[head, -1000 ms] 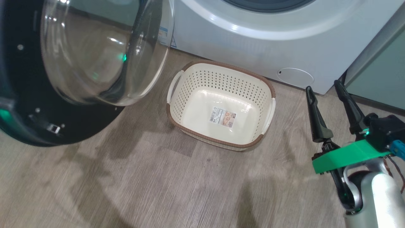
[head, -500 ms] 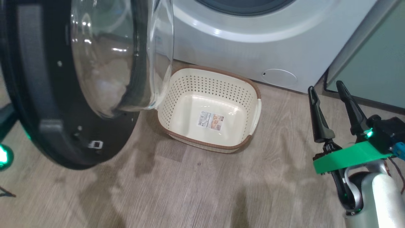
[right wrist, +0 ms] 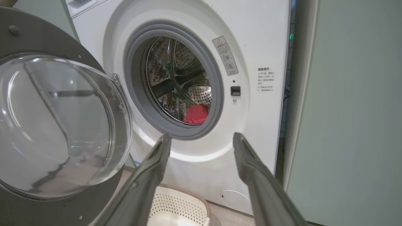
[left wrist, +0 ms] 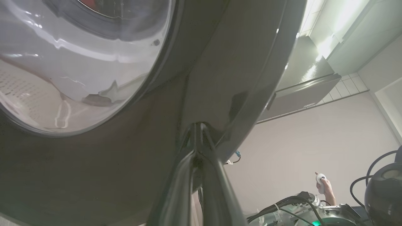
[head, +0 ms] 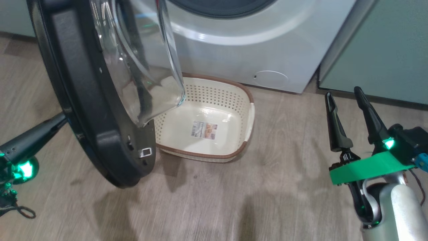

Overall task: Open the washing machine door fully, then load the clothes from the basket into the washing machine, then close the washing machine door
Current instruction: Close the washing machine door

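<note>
- Right now my left pincer [left wrist: 197, 128] is pressed shut, both fingers together, their tips against the outer black face of the washing machine door [head: 83, 100].
- The door stands swung out from the washing machine [head: 240, 57], its glass bowl facing the drum opening; in the head view its lower edge overlaps the left side of the basket [head: 214, 97].
- The basket sits on the wooden floor [head: 234, 201] just in front of the machine, the label sticker on its bottom in plain sight.
- The clothes [right wrist: 196, 113] lie as a red heap low in the steel drum, behind the grey gasket.
- My right pincer [head: 342, 93] hangs wide and holds nothing, off to the right of the basket, near the pale green cabinet [head: 378, 50].
</note>
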Controlling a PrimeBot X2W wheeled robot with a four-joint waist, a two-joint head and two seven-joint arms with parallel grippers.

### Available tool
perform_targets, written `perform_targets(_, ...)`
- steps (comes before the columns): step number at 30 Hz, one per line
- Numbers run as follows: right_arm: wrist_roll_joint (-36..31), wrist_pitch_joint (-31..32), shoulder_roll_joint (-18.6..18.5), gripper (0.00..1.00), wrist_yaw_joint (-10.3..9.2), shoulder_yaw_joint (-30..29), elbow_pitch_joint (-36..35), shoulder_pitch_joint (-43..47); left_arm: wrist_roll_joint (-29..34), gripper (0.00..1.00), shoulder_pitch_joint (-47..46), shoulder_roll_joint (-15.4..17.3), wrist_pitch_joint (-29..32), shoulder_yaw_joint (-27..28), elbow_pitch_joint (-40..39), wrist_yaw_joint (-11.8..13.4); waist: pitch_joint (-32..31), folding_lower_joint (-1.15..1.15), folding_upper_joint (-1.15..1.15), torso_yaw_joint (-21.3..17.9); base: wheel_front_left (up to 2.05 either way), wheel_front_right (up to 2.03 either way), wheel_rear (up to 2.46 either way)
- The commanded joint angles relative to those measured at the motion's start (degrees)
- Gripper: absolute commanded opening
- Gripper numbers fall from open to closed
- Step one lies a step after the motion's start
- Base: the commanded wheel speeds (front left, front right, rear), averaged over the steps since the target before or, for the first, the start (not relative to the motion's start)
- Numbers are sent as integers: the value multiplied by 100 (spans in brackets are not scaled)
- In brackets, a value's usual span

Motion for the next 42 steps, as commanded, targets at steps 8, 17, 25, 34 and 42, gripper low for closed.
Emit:
perform_targets(8,155,-197,-14,100,0,204,-58,-64,-38,0,-34,123,102,87,-616,225,56,0,0,-598,0,0,0)
perform_targets(17,365,-430,-14,100,0,262,80,-69,-82,0,-213,186,214,-54,-1013,461,235,0,0,-1302,0,0,0)
perform_targets(25,558,-652,-14,100,0,352,224,-140,-71,0,-621,328,205,-127,-1054,734,519,0,0,-1902,0,0,0)
perform_targets(34,752,-821,-14,100,0,469,356,-282,-24,0,-1261,456,154,-272,-909,935,862,0,0,-2431,0,0,0)
perform_targets(42,906,-873,-14,100,0,582,452,-393,169,0,-1805,509,-30,-426,-605,1110,1071,0,0,-2787,0,0,0)
